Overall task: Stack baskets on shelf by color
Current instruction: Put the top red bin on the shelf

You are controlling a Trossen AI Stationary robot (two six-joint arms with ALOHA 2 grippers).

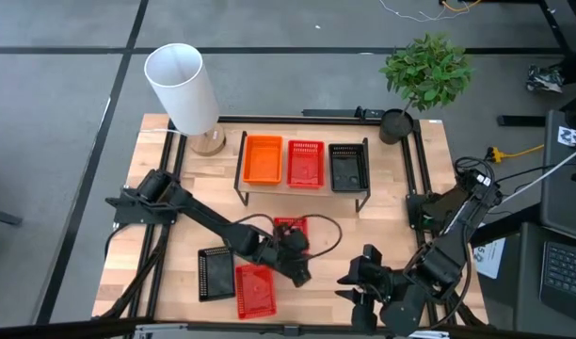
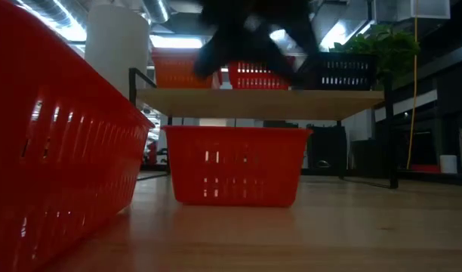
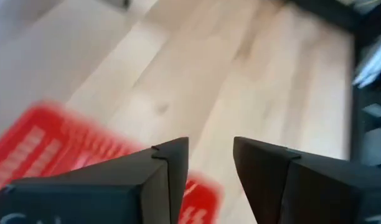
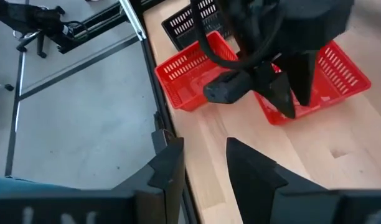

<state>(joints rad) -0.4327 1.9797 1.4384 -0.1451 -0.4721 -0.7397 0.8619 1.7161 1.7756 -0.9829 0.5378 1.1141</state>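
Note:
The shelf (image 1: 302, 193) carries an orange basket (image 1: 262, 159), a red basket (image 1: 305, 163) and a black basket (image 1: 348, 167) side by side. On the table lie a black basket (image 1: 216, 273), a red basket (image 1: 255, 289) by the near edge, and another red basket (image 1: 290, 229) in front of the shelf. My left gripper (image 1: 302, 271) is open and hovers between the two red ones, its fingers (image 4: 284, 99) pointing down beside the farther one's near rim (image 4: 315, 102). My right gripper (image 1: 356, 287) is open and waits at the near right.
A white cylinder (image 1: 183, 87) on a wooden base stands at the far left corner and a potted plant (image 1: 424, 73) at the far right. A black cable (image 1: 326, 231) on my left arm loops above the table near the red basket. Bare wood lies right of the baskets.

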